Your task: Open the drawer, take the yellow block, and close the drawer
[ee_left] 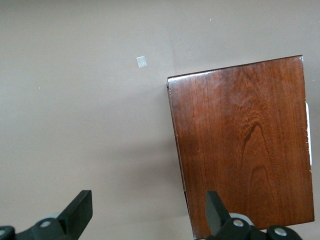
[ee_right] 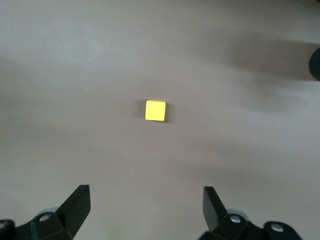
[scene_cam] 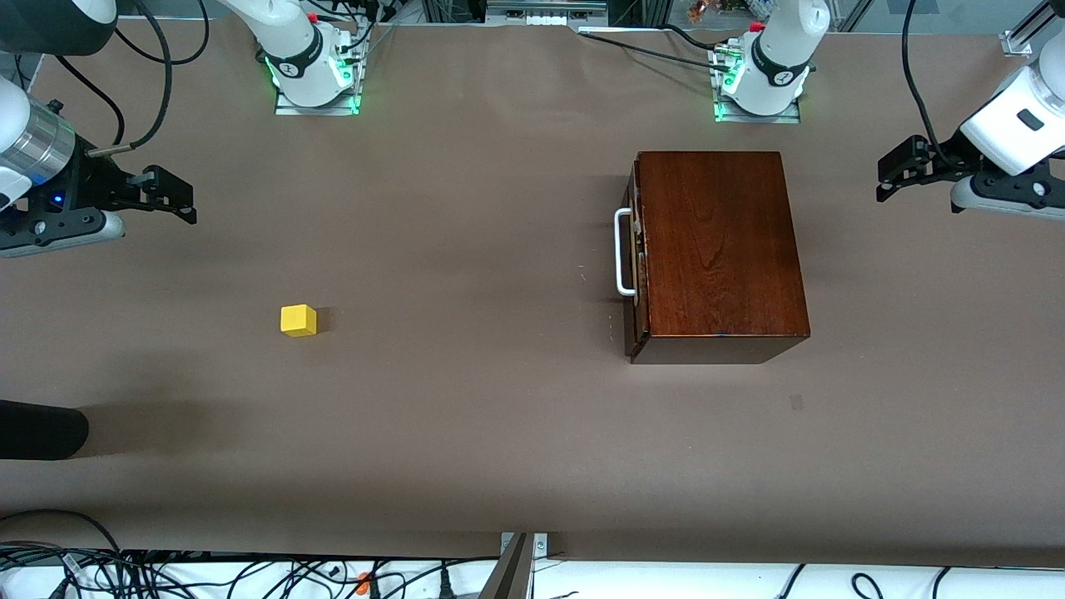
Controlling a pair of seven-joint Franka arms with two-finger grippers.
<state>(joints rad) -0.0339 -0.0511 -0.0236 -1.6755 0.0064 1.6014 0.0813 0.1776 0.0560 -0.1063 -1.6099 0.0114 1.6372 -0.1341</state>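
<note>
The dark reddish-brown wooden box point(scene_cam: 720, 249) sits on the brown table point(scene_cam: 466, 433) toward the left arm's end, with its drawer point(scene_cam: 636, 258) pushed fully in — nothing of the inside shows, so its contents cannot be told. The white U-shaped bar handle point(scene_cam: 622, 252) on the drawer front faces toward the right arm's end of the table.

The yellow block point(scene_cam: 299, 320) lies out on the bare table, well apart from the box, toward the right arm's end and slightly nearer the front camera than the handle. It rests flat, touching nothing else.

The left gripper point(scene_cam: 897, 173) hangs in the air over the table at its own end, beside the box; its wrist view shows the fingers point(ee_left: 80, 212) spread wide with nothing between them. The right gripper point(scene_cam: 166, 198) hovers over the table at its own end — jaws likewise released and empty, the block point(ee_right: 155, 110) lying on the table between and ahead of the fingertips in its wrist view.

A small pale mark point(scene_cam: 796, 402) sits on the table near the box, on the front camera's side.
</note>
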